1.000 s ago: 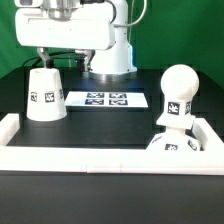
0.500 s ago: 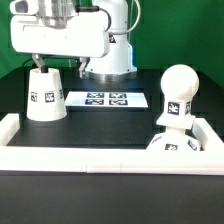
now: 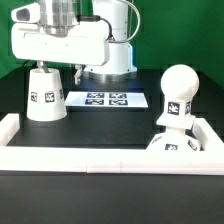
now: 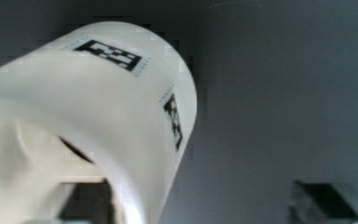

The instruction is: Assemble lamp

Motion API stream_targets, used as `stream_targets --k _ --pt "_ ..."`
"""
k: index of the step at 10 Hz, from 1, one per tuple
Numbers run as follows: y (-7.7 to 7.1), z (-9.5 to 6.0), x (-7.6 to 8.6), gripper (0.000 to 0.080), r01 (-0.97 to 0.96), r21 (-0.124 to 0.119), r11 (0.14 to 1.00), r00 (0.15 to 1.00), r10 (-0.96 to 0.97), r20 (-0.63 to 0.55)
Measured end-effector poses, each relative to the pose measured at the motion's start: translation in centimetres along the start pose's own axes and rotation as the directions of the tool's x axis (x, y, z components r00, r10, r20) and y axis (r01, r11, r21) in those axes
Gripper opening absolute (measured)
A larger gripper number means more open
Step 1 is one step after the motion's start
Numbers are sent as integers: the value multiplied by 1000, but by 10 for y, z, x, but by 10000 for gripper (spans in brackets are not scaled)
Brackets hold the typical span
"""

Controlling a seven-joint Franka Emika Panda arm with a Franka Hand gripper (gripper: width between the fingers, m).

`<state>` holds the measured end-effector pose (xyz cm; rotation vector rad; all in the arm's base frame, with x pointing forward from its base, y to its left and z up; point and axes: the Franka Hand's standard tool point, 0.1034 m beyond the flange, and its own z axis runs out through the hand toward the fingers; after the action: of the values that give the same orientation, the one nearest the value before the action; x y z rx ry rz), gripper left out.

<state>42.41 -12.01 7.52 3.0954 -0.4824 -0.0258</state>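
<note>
Three lamp parts visible in the exterior view. Shade [image 3: 44,95] stands wide end down on the black table [image 3: 100,130], toward the exterior view's left, just beside the marker board [image 3: 105,100]. Bulb [image 3: 178,92] sits on its stem on the base [image 3: 180,143] at the exterior view's right, against the white rail [image 3: 100,158] that borders the table's near edge and both sides. Bulb and base are well apart from the shade.

Gripper [image 3: 55,68] hangs right above the shade. One finger [image 3: 39,64] shows at the shade's top rim, the other [image 3: 76,70] sits just off the shade's upper side toward the exterior view's right. Jaws are spread wider than the shade's narrow top. Can't tell from this view if either finger touches the shade; no squeeze visible. Arm's white body fills the upper part of the view, with green backdrop behind.

Wrist view: shade [image 4: 105,120] fills roughly the left half of the picture, very close to the camera, with two tags visible on its wall. One dark fingertip [image 4: 327,200] is clear of the shade with bare table between them. The other fingertip [image 4: 87,205] sits at the shade's wall, partly blurred; contact can't be judged. Jaws spread apart, nothing clamped. Only the shade's wall lies between the fingers, off-centre toward the second one, which is inside the shade.
</note>
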Motion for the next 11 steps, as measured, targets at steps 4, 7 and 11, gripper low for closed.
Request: stream_targets --k 4,7,11 --pt "-1 -1 1 43 2 0 1000 1000 -2 -2" --pt "-1 -1 1 44 3 0 1000 1000 -3 -3" --pt "-1 -1 1 44 3 0 1000 1000 -3 -3"
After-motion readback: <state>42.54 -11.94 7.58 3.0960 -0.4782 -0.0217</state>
